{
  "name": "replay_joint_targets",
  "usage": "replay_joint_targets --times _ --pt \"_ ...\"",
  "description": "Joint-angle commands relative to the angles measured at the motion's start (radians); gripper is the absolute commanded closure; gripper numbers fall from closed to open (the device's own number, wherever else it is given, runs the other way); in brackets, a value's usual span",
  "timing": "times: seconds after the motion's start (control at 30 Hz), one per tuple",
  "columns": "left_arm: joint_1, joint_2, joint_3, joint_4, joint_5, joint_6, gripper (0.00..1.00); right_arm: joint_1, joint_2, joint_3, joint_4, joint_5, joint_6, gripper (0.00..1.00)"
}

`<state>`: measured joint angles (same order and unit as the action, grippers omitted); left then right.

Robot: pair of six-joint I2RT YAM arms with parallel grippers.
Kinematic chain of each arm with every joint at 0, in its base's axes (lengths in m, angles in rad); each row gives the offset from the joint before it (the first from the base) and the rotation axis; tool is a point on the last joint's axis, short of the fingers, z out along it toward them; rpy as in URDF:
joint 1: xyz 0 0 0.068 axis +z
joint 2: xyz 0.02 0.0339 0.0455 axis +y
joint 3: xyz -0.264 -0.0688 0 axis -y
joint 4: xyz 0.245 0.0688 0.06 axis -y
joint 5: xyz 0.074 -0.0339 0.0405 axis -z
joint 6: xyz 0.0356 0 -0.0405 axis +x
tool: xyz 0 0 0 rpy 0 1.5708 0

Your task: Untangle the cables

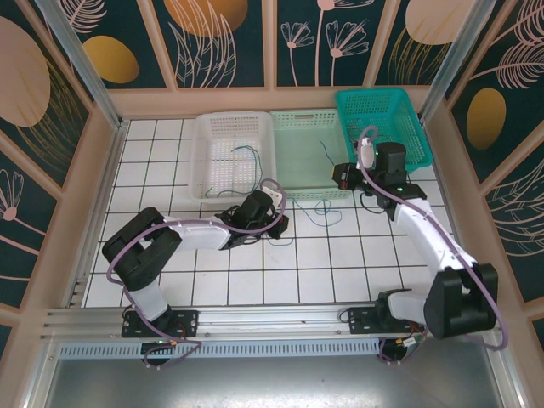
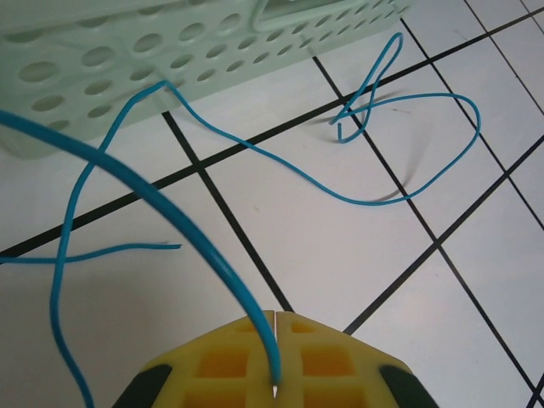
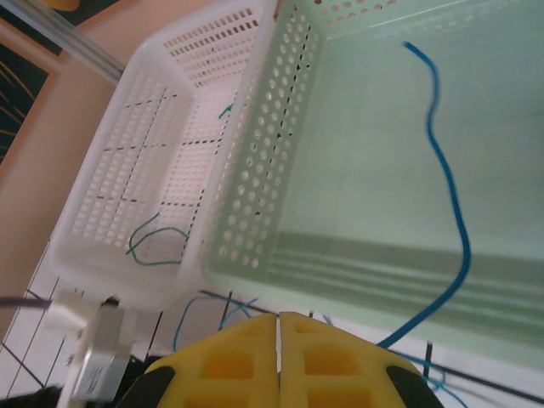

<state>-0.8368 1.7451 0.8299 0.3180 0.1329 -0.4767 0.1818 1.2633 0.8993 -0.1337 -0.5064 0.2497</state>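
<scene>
Several thin cables lie about. My left gripper [image 2: 277, 316] is shut on a blue cable [image 2: 178, 221] that arcs up and to the left from the yellow jaws; in the top view this gripper [image 1: 282, 219] sits low on the tiles in front of the white basket. More blue cable [image 2: 408, 161] loops on the tiles [image 1: 321, 212] ahead of it. My right gripper [image 3: 279, 319] is shut on a blue cable, hovering [image 1: 339, 177] over the front right of the pale green basket. This cable [image 3: 446, 187] hangs over that basket from behind the right finger. A green cable [image 3: 157, 242] lies in the white basket.
Three baskets stand side by side at the back: white [image 1: 204, 161], pale green [image 1: 293, 123] and teal [image 1: 408, 110]. Wooden walls and metal posts enclose the tiled floor. The pale green basket's wall [image 2: 127, 68] is close ahead of the left gripper.
</scene>
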Motion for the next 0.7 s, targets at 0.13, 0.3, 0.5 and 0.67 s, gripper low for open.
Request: replay_joint_targets --times 0.13,0.3,0.5,0.67 --pt "-0.001 -0.024 -0.011 0.044 0.032 0.005 1.00 -0.002 0.118 -0.033 0.389 -0.026 0.061 1.00" --pt "-0.001 -0.055 -0.019 0.041 0.030 0.009 1.00 -0.002 0.190 -0.026 0.411 -0.021 0.056 0.68" --pt "-0.001 -0.080 -0.042 0.035 0.017 0.010 1.00 -0.001 0.115 -0.076 0.372 0.014 0.048 0.27" --pt "-0.002 -0.116 -0.052 0.044 0.033 0.003 1.00 0.001 -0.027 -0.121 0.249 0.035 0.035 0.29"
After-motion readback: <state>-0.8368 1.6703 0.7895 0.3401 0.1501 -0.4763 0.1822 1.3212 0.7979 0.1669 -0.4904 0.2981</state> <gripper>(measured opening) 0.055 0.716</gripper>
